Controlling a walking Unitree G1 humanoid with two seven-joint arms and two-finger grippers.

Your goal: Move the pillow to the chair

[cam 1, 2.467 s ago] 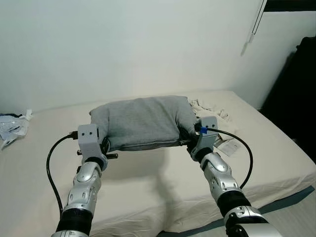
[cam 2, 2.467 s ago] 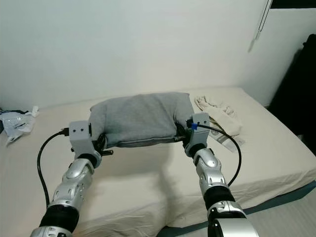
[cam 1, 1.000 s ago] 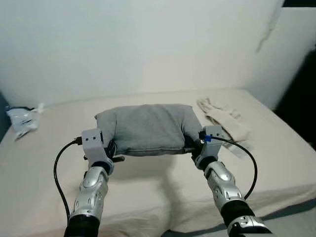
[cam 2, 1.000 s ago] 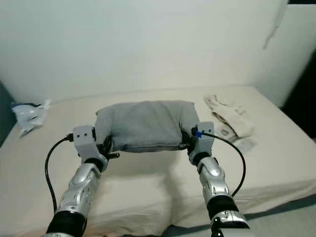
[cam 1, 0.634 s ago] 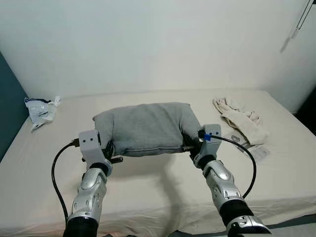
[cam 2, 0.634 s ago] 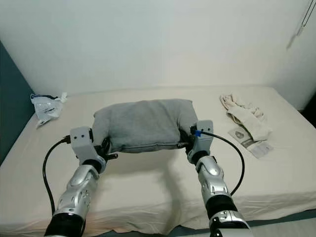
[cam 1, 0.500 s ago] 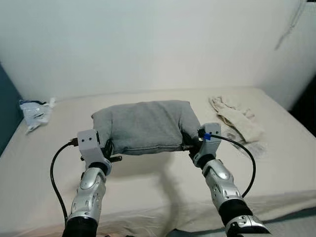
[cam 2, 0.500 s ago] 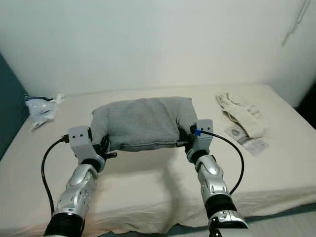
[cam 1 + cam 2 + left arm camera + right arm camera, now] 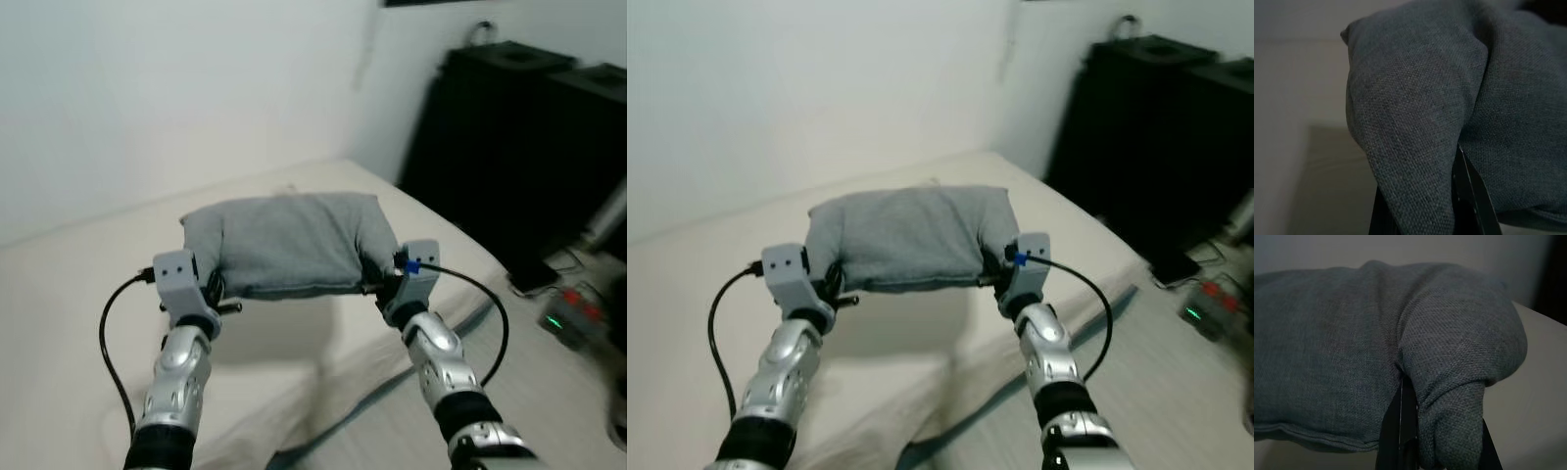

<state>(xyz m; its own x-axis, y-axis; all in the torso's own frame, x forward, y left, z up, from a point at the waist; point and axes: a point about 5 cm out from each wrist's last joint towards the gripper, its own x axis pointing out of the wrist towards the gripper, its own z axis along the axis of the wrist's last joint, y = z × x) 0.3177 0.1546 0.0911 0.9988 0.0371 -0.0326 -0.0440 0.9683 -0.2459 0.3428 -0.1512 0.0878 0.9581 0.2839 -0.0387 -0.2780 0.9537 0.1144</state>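
A grey pillow [image 9: 289,238] hangs in the air over the edge of the bed, carried between my two arms. My left gripper [image 9: 217,291] is shut on its left end, and my right gripper [image 9: 376,283] is shut on its right end. In the left wrist view a bunched corner of the pillow [image 9: 1415,122] is pinched between the black fingers [image 9: 1470,196]. The right wrist view shows the other end of the pillow [image 9: 1459,352] squeezed beside a black finger [image 9: 1400,431]. Fabric hides the fingertips.
The cream bed [image 9: 59,333] lies below and to the left, its corner [image 9: 460,264] under my right arm. Tall black furniture [image 9: 519,137] stands at the right. On the pale wood floor [image 9: 558,401] sits a small device with a green light [image 9: 573,315].
The camera has swung to the right: the bed's left side and the clothes have gone from view, and black furniture and floor have come in. Both grippers still hold the pillow.
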